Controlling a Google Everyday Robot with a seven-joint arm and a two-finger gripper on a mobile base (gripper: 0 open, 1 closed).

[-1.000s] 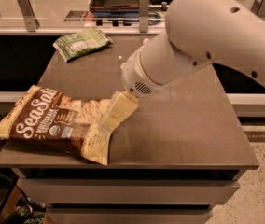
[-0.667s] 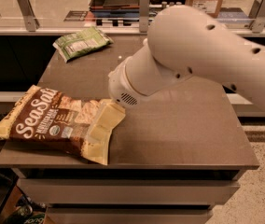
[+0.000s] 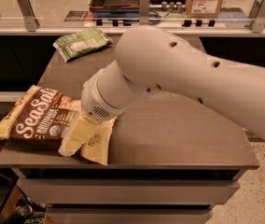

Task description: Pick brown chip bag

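Crinkly glossy brown chip bag (image 3: 37,118), smooth matt tool (image 3: 85,141) over it

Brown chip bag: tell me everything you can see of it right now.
The brown chip bag is large, crinkly and glossy-looking. It is dark brown in the middle with white "SeaSalt" script, and pale yellow at both ends. It lies flat at the front left corner of the table, with its left end overhanging the edge. The arm's wrist covers part of its upper right. The gripper is at that right end, in plain view.
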